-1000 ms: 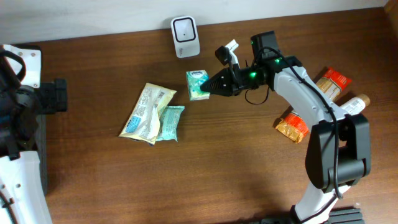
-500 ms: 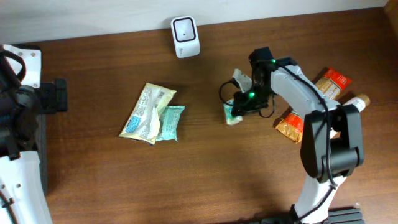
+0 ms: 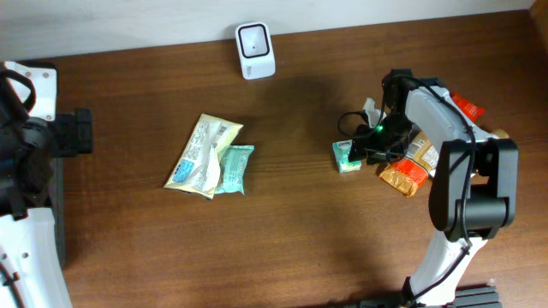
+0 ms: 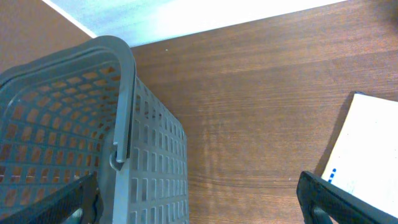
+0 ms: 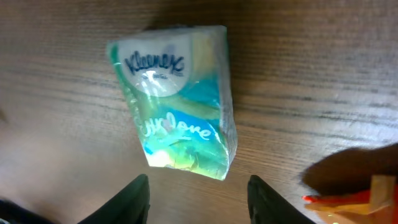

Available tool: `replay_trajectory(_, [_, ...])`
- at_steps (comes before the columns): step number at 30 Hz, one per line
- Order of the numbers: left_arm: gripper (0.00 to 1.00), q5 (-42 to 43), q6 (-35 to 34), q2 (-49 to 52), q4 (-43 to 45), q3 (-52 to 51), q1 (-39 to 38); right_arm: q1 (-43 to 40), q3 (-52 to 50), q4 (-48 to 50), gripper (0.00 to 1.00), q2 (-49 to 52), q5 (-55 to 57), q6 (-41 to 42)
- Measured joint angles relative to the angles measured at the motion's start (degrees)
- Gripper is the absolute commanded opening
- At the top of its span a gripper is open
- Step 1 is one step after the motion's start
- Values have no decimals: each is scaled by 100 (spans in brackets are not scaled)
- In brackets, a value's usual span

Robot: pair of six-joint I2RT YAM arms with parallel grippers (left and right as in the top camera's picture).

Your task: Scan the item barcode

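Broadly, the brown counter [image 3: 300, 231] carries everything. At its far left, the left wrist view shows a grey mesh basket [image 4: 68, 124]; what lies in it cannot be made out. The left tool [image 4: 199, 208] hangs beside the basket, its fingers spread wide with nothing between them.

A second ago the right tool [image 3: 366, 147] was clenched on the pack [image 3: 347, 156], holding it up just in front of the scanner [image 3: 255, 50]. Now the pack lies on the counter, well to the right of the scanner and nearer, Kleenex face up. The right tool is released: in the right wrist view its fingers [image 5: 138, 199] stand apart at the pack's near end, not gripping it.

A pale pouch [image 3: 204, 154] lies left of centre, overlapping a teal packet [image 3: 233, 168]. Just right of the pack sits an orange packet [image 3: 402, 177]. Farther right, a red packet [image 3: 462, 107] and a white bottle [image 3: 492, 139] are partly hidden by the right arm.
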Motion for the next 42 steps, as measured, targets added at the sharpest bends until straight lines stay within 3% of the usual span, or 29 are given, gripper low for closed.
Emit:
replay_trajectory(4, [99, 0, 0, 0, -4, 0, 0, 0, -621, 721, 29, 13, 9, 789])
replay_trajectory(6, [99, 0, 0, 0, -9, 0, 0, 0, -791, 1134, 18, -20, -168, 1016])
replay_trajectory(7, [99, 0, 0, 0, -9, 0, 0, 0, -859, 1329, 7, -52, -284, 1088])
replay_trajectory(8, [99, 0, 0, 0, -9, 0, 0, 2, -876, 1397, 4, -66, -334, 1143])
replay_trajectory(16, [99, 0, 0, 0, -9, 0, 0, 0, -883, 1460, 4, -81, -870, 964])
replay_trajectory(21, [99, -2, 0, 0, -9, 0, 0, 2, -573, 813, 4, -284, -3480, -168])
replay_trajectory(27, [99, 0, 0, 0, -9, 0, 0, 2, -452, 809, 4, -468, -6074, -203])
replay_trajectory(33, [99, 0, -2, 0, -9, 0, 0, 2, -229, 590, 4, -470, -6546, 809])
replay_trajectory(42, [99, -2, 0, 0, -9, 0, 0, 315, 1705, 396, 4, -1034, -6603, 1040])
